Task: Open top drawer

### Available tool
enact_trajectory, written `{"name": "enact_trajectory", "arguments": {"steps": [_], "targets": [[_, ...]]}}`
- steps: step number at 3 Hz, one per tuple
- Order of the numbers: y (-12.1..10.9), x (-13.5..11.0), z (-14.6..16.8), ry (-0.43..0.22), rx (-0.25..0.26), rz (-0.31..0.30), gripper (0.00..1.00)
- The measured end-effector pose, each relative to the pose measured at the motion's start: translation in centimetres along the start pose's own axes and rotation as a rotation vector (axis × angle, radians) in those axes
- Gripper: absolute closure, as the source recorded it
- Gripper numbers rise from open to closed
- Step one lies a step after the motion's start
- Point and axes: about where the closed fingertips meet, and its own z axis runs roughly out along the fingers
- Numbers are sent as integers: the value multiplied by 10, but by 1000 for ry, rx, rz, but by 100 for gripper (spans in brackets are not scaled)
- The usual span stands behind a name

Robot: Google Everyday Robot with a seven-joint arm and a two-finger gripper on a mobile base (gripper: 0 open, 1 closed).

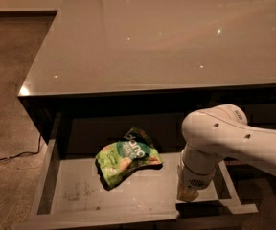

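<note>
The top drawer (80,195) stands pulled out from under the glossy counter, showing its grey scuffed floor and sides. Its front panel lies along the bottom edge of the view; the handle is hidden. A green snack bag (126,158) lies on the drawer floor near the middle. My white arm (224,138) comes in from the right and points down at the drawer's front right corner. The gripper (188,195) sits there at the front rail, mostly hidden behind the wrist.
The counter top (166,37) fills the upper view, its front edge overhanging the drawer. Speckled floor (6,80) lies to the left, with a dark cable (13,156) running along it near the drawer's left side. Dark cabinet fronts stand to the right behind my arm.
</note>
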Motion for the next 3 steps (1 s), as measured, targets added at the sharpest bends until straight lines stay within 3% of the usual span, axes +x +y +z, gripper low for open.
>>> {"name": "enact_trajectory", "arguments": {"steps": [1,2,3], "targets": [[0,0,0,0,0,0,12],[0,0,0,0,0,0,0],[0,0,0,0,0,0,0]]}}
